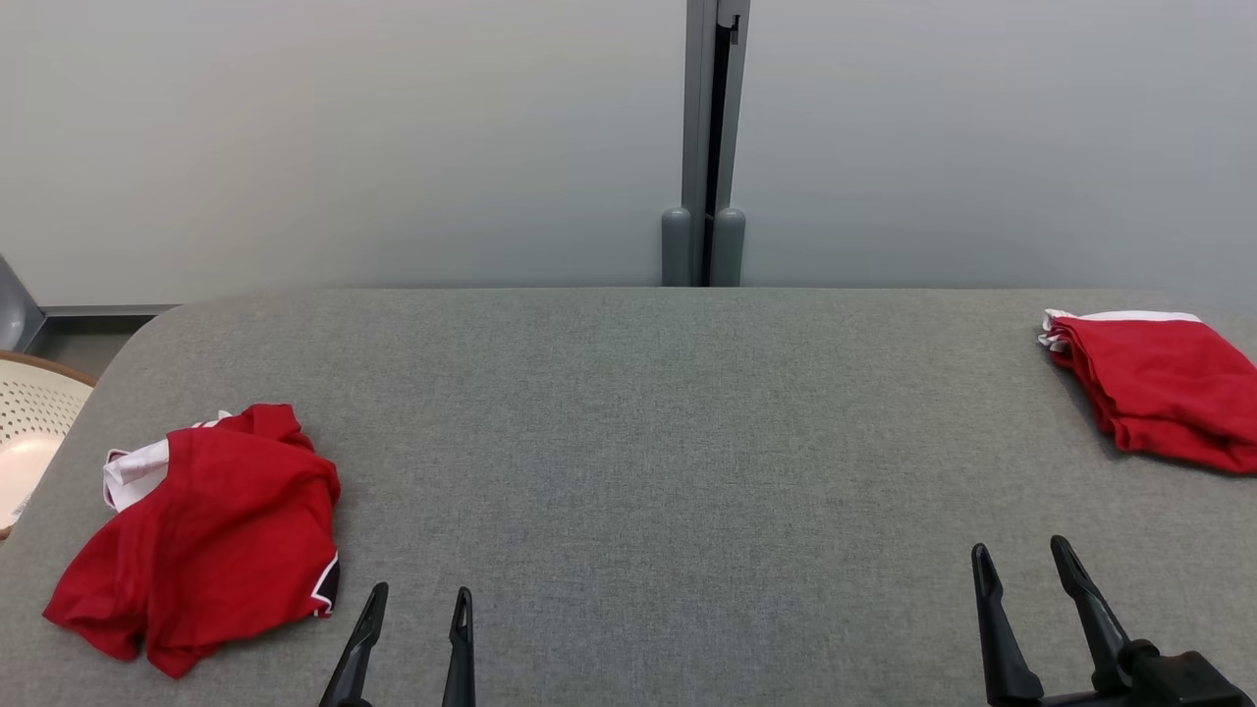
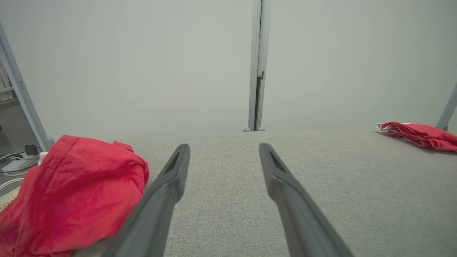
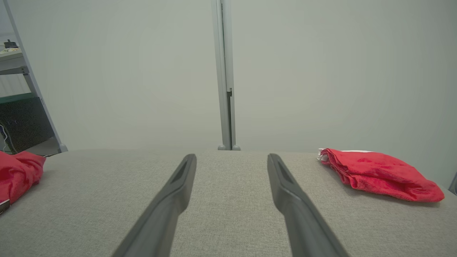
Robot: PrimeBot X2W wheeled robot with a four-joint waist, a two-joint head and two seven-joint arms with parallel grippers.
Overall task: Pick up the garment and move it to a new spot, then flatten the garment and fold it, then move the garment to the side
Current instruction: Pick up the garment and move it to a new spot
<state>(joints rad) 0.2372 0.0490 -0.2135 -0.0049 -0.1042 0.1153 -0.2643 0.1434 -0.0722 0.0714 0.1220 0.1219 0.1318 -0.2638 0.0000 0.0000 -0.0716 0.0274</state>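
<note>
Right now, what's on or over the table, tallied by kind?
Red garments: 2, the crumpled garment at the left and the folded garment at the far right
Tools: 2, the left tool and the right tool, both open and empty
Total: 4

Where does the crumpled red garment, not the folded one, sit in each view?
Head view: crumpled garment at lower left, on the table.
Left wrist view: crumpled garment in the lower left corner.
Right wrist view: crumpled garment cut by the left edge, mid-height.
Shared landmark: grey wall post, top centre behind the table.
</note>
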